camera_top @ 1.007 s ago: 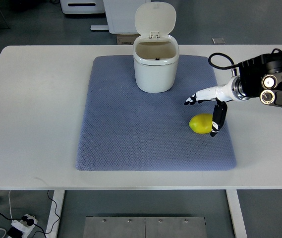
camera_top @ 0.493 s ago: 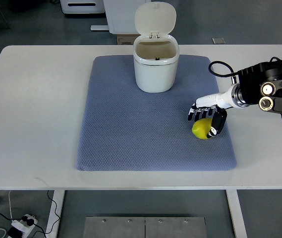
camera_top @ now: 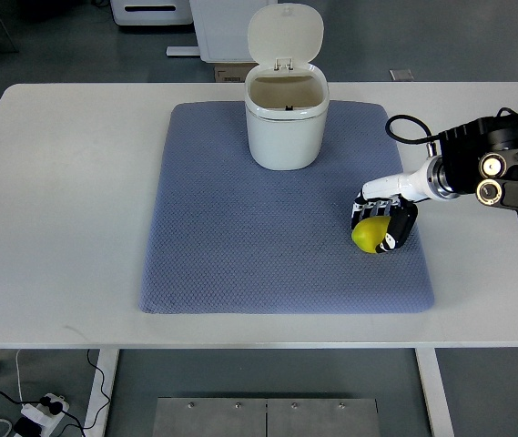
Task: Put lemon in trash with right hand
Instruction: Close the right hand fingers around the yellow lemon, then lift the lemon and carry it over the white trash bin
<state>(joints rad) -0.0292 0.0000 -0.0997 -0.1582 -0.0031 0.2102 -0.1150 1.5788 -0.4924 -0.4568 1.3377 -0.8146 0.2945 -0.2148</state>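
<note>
A yellow lemon lies on the right part of the blue mat. My right hand comes in from the right edge and sits over it, fingers curled around the fruit on the mat. A white trash bin stands at the mat's far middle with its lid flipped up and its mouth open. The left hand does not show.
The mat lies on a white table. The black forearm with its cable loop hangs over the table's right side. Beyond the far edge are floor and white furniture.
The right hand dropped onto the lemon and its fingers closed around it; a second ago they were spread above and beside it. The lemon shifted slightly.
</note>
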